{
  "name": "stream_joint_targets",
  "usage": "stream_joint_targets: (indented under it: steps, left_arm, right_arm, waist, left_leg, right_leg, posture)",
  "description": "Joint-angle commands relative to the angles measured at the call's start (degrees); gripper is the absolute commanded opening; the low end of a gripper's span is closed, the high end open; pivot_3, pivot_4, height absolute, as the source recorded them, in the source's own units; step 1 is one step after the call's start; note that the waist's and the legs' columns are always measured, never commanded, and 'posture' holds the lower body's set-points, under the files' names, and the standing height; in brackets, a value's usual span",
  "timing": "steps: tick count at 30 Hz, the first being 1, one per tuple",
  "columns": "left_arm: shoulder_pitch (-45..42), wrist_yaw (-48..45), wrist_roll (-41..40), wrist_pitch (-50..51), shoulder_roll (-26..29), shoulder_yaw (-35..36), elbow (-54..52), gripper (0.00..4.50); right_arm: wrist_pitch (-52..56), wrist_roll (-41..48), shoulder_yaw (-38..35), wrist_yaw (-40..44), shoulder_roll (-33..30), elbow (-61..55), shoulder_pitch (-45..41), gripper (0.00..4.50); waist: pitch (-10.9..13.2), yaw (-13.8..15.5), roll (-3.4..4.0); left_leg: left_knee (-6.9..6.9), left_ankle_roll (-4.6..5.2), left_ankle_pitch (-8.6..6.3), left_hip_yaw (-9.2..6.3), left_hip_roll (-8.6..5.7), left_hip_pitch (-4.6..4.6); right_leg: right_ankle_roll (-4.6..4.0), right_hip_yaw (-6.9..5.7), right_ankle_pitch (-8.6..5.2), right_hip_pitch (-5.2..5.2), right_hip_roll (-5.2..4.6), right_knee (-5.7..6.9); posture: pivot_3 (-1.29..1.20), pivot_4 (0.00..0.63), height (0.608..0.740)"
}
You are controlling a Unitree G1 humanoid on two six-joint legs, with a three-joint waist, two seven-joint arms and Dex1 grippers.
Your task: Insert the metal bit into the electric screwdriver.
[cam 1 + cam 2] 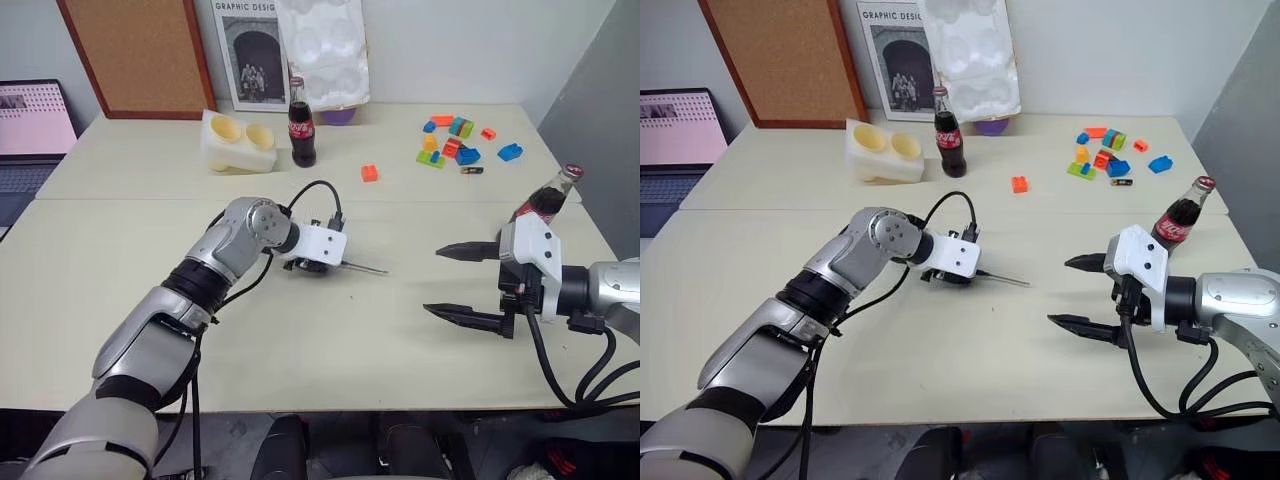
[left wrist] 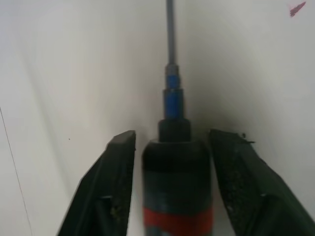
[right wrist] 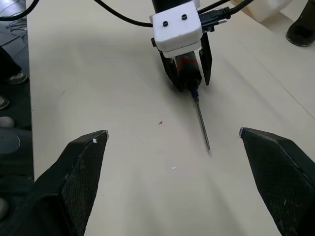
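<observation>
The electric screwdriver (image 2: 177, 187), black with a red band, sits between the two fingers of my left gripper (image 1: 312, 262) near the table's middle. A narrow gap shows on each side of it, so the gripper is open around it. The thin metal bit (image 3: 202, 123) sticks straight out of the screwdriver's blue-collared tip, and its far end reaches the tabletop (image 1: 300, 340). My right gripper (image 1: 434, 280) hovers open and empty to the right of the bit, pointing towards it.
A cola bottle (image 1: 545, 200) stands just behind my right arm. Another cola bottle (image 1: 302, 125), a cream holder (image 1: 238, 142) and several coloured blocks (image 1: 455, 140) are at the back. An orange block (image 1: 369, 173) lies alone. A laptop (image 1: 30, 130) is far left.
</observation>
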Motion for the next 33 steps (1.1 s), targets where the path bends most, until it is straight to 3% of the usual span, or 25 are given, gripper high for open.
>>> stream_joint_targets:
  steps: [1, 6, 9, 12, 18, 25, 33]
  left_arm:
    - [1.49, -2.53, 0.99, -1.25, -1.08, -1.49, 2.72, 3.45]
    - [1.24, -1.89, 0.9, -2.1, -1.84, 0.07, 3.84, 4.46]
    - [1.05, -1.23, -0.02, -2.05, -2.22, 1.91, 3.63, 4.49]
    - [-0.02, -0.92, -5.51, 3.31, -2.78, 8.17, 0.8, 4.49]
    - [0.49, -2.19, -16.03, 18.48, 3.43, 21.04, -9.41, 4.49]
    - [18.67, -6.52, -24.34, 28.24, 21.21, 34.05, -29.16, 4.49]
    - [37.22, -1.97, -30.05, 35.39, 26.29, 45.79, -41.23, 4.49]
  right_arm:
    - [0.03, 0.7, -0.58, 0.04, -0.76, -1.2, -1.24, 4.5]
    - [0.32, 0.69, -0.2, 0.07, -0.73, -1.07, -1.78, 4.5]
    - [0.24, 0.4, -0.05, 0.08, -0.71, -0.86, -2.02, 4.5]
    - [-0.1, 0.0, -0.61, 0.21, -1.04, -0.53, -1.89, 4.5]
    - [-0.93, -0.49, -2.15, 0.98, -1.7, 0.59, -0.86, 4.5]
    - [-3.35, -2.02, -4.21, 4.1, -2.92, 5.02, 0.65, 4.5]
    - [-6.97, -4.27, -3.36, 8.3, -4.51, 11.19, -0.46, 4.5]
  waist:
    - [-0.03, -0.01, 0.02]
    - [-0.07, -0.01, 0.07]
    - [-0.07, 0.05, 0.08]
    - [-0.06, 0.05, 0.06]
    - [-0.03, -0.33, 0.02]
    - [-0.03, -1.01, 0.05]
    - [0.01, 0.09, -0.02]
  left_leg:
    - [0.0, 0.0, 0.0, 0.0, 0.0, 0.02]
    - [0.0, 0.0, 0.0, 0.0, 0.0, 0.07]
    - [0.0, 0.0, 0.0, 0.0, 0.0, 0.09]
    - [0.02, 0.0, 0.0, 0.0, 0.0, 0.08]
    - [0.07, 0.0, 0.0, -0.03, 0.03, -0.04]
    - [-0.01, 0.0, 0.0, 0.02, 0.06, 0.26]
    - [0.23, -0.02, 0.03, 0.11, 0.09, 0.49]
  right_leg:
    - [0.0, 0.0, 0.0, 0.02, 0.0, 0.0]
    - [0.0, 0.01, 0.0, 0.05, 0.0, 0.02]
    - [0.0, 0.01, 0.0, 0.07, 0.0, 0.04]
    - [0.01, 0.01, 0.01, 0.07, 0.0, 0.07]
    - [0.01, -0.02, 0.01, -0.05, 0.02, 0.11]
    - [-0.02, 0.05, -0.06, -0.08, 0.01, 0.58]
    - [-0.48, 0.09, -0.27, 0.15, -0.04, 0.7]
  posture:
    - [0.0, 0.15, 0.74]
    - [0.0, 0.15, 0.74]
    - [0.0, 0.15, 0.74]
    - [0.0, 0.15, 0.74]
    - [0.0, 0.15, 0.74]
    - [0.0, 0.15, 0.74]
    - [0.0, 0.15, 0.74]
